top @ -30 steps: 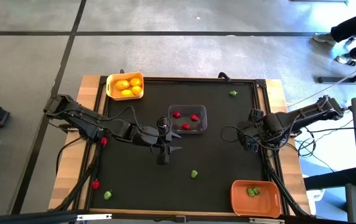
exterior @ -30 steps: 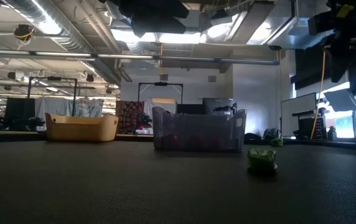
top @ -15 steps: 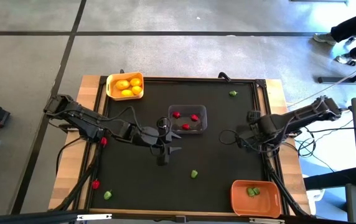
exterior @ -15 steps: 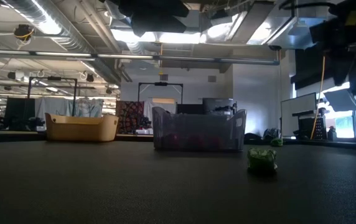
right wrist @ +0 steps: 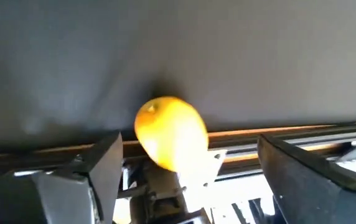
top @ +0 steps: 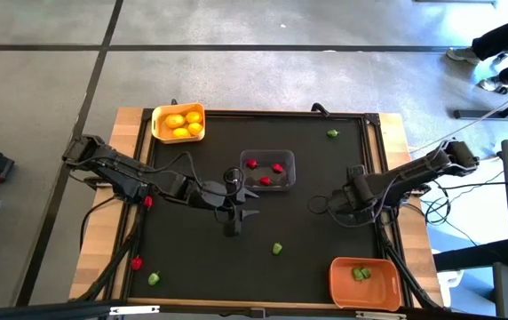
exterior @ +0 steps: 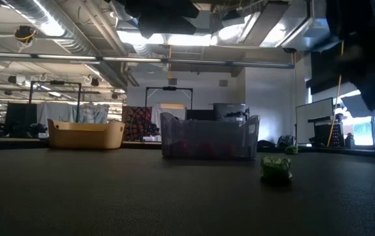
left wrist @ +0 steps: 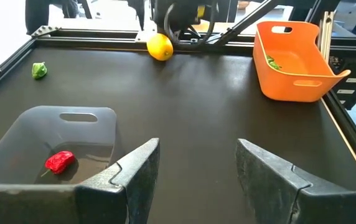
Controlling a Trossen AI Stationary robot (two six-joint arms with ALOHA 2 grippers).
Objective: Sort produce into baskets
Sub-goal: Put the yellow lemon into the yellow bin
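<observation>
High view showed, at the counter's (top: 192,267) far left edge, a red piece (top: 136,263) and a green piece (top: 154,278) lying near the front corner, with another red piece (top: 147,202) farther back beside the left arm. At the back left stood the yellow basket (top: 159,114) holding lemons (top: 181,125). The left gripper (top: 236,216) hovered just in front of the clear basket (top: 288,158), its fingers (left wrist: 134,174) parted partway with nothing between them; three red pieces (top: 265,172) lay inside that basket. A green piece (top: 277,249) lay on the open mat in front of it, and another green piece (top: 332,133) sat near the back right corner. The right gripper (right wrist: 178,162) hung near the counter's right edge with fingers (right wrist: 100,168) spread wide above a lemon (right wrist: 170,132), not closed on it. The orange basket (top: 343,283) at the front right held green pieces (top: 361,274).
</observation>
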